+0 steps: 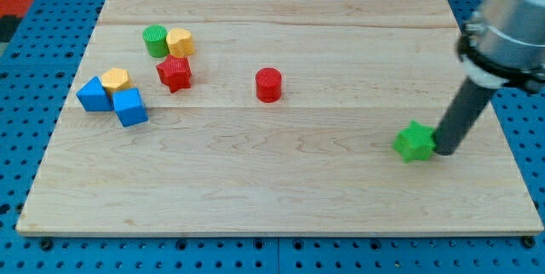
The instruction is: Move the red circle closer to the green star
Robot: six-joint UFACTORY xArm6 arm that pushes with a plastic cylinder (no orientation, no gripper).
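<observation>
The red circle [268,84] stands upright near the middle of the wooden board [281,197]. The green star [415,142] lies well to the view's right and lower than the red circle. My tip [444,149] is down on the board right beside the green star, on its right side, touching or nearly touching it. The rod slants up to the view's upper right. A wide stretch of board separates the red circle from the green star.
A cluster sits at the view's upper left: a green cylinder [155,41], a yellow block [180,42], a red star [174,74], a yellow block [115,79], a blue block [94,94] and a blue cube [130,107]. Blue pegboard surrounds the board.
</observation>
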